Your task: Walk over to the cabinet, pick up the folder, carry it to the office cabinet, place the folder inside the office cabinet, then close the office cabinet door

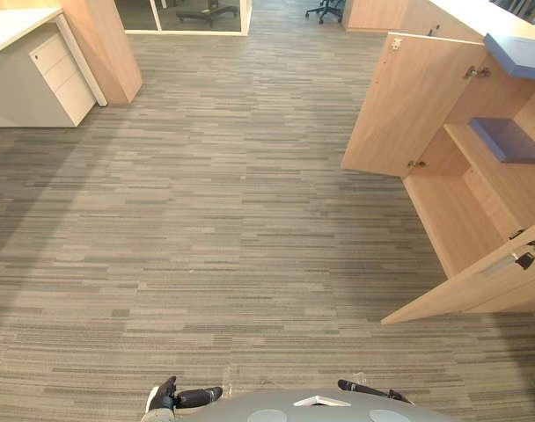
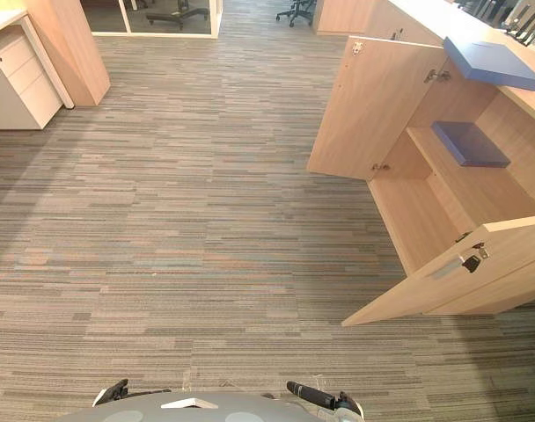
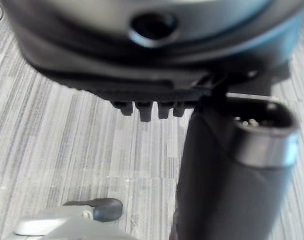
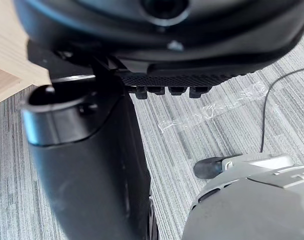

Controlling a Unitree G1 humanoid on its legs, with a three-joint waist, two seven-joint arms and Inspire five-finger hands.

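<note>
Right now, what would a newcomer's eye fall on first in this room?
The wooden cabinet on the right stands wide open. One blue folder lies on its top, a second blue folder on the shelf inside. Far left stands a white drawer unit.
</note>
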